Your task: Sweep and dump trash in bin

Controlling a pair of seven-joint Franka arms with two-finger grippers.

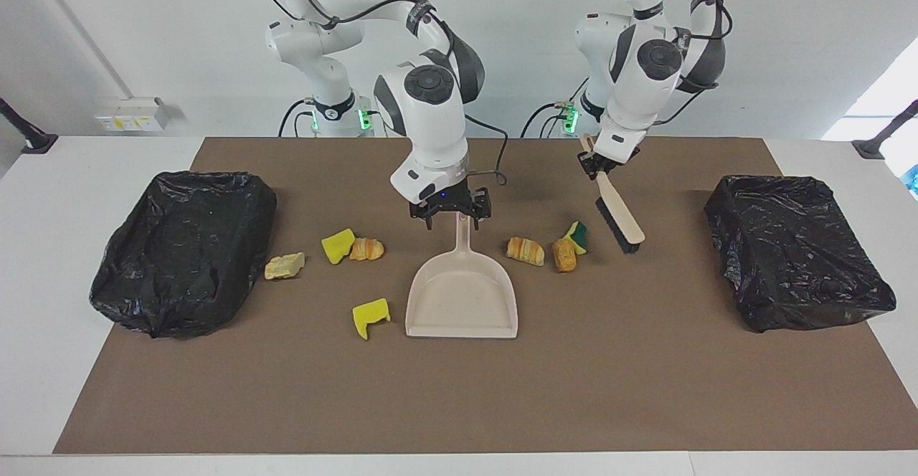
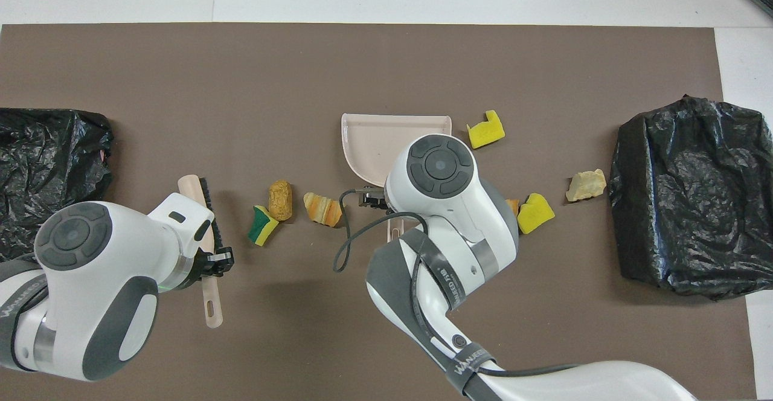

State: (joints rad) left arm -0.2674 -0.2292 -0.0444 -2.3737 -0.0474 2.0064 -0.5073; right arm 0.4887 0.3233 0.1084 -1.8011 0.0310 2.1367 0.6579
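**Brush raised, spread fingers over dustpan handle**

The left gripper [image 1: 601, 168] is pinched tight on the handle of a brush [image 1: 621, 216], which hangs tilted in the air, its bristles low and just beside the green-backed sponge bit [image 1: 577, 234], toward the left arm's end of the table. Next to that bit lie a brown lump [image 1: 564, 254] and a striped bread piece [image 1: 525, 251], between the brush and the dustpan [image 1: 462, 304].

The right gripper [image 1: 450, 216] has its fingers spread over the dustpan's handle; whether they touch it cannot be told. The pan lies flat on the brown mat [image 1: 459, 397].

Toward the right arm's end from this gripper lie a yellow sponge bit [image 1: 337, 245] touching a bread piece [image 1: 367, 249], a pale chunk [image 1: 285, 266] near a black-lined bin [image 1: 183, 250], and another yellow bit [image 1: 371, 316] beside the pan. A second bin [image 1: 797, 250] sits at the left arm's end.
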